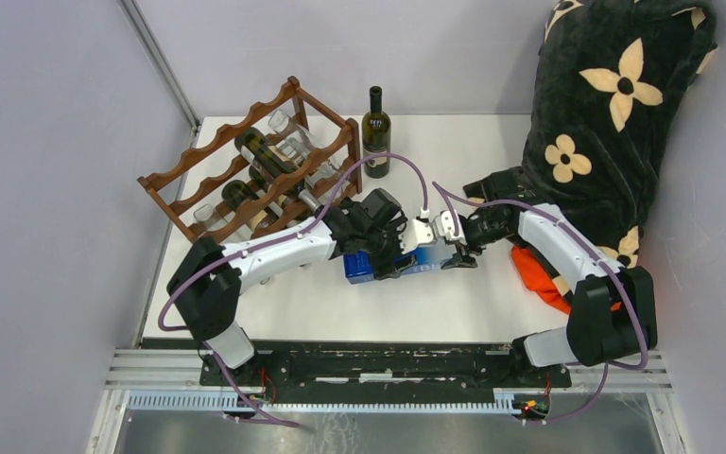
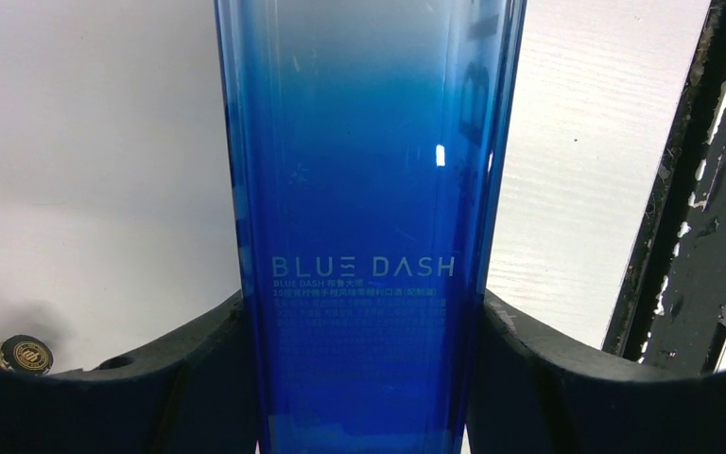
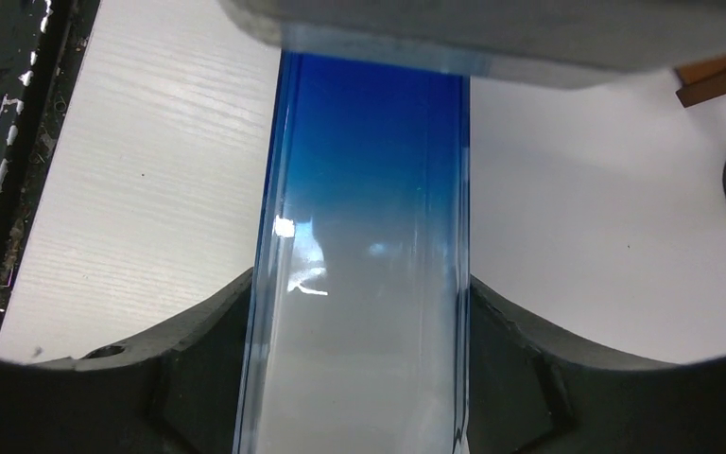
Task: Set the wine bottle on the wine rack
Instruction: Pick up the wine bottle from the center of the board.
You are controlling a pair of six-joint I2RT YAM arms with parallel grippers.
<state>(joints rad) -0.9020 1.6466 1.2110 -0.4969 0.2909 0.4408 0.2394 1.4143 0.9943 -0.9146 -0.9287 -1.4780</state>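
While the blue wine bottle (image 1: pixel 430 256) hangs on its side above the front of the white table (image 1: pixel 463 161), both arms have hold of it. The left gripper (image 1: pixel 388 257) is at the dark blue end, and its black fingers (image 2: pixel 184 364) press on both sides of the glass, right by the words BLUE DASH. The right gripper (image 1: pixel 458 252) is at the clear end, and its fingers (image 3: pixel 189 364) pinch that end on both sides too. The bottle hangs just above the table. The wine rack (image 1: pixel 219 135) stands at the back left of the table, well apart from the blue bottle, with a few bottles already lying in it. A dark green bottle (image 1: pixel 375 132) stands up straight just beside the rack. A black blanket with pale flowers (image 1: pixel 614 123) sits on the right, with something orange (image 1: pixel 541 279) under it.
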